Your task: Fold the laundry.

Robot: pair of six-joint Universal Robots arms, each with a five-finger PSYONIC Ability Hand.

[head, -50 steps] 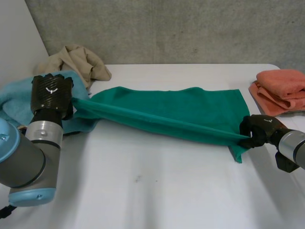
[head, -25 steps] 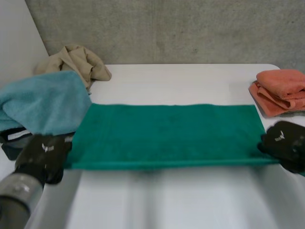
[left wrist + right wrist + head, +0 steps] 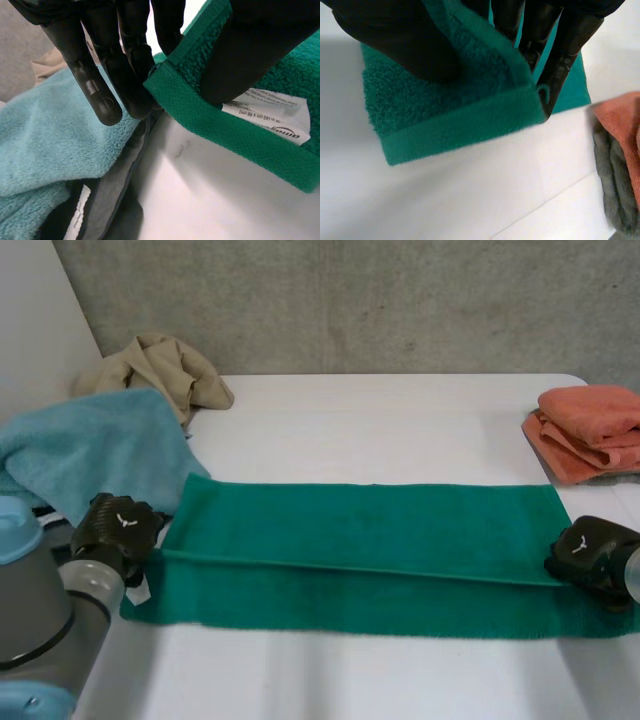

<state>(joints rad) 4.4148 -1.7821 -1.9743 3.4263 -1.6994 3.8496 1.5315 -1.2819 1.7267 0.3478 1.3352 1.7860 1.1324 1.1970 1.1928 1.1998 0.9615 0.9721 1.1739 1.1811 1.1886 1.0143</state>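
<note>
The worktop [image 3: 400, 410] carried the green towel [image 3: 360, 540] stretched across its middle, half-folded, with the upper layer short of the near edge. My left robot hand [image 3: 118, 528] pinched its left-end corner and my right robot hand [image 3: 587, 552] pinched the right-end one. I judged that an uneven release could skew the fold, or that the nearby blue towel [image 3: 100, 450] might snag.

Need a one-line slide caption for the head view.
Left hand and right hand pinch opposite ends of the green towel, folded lengthwise on the white table.
</note>
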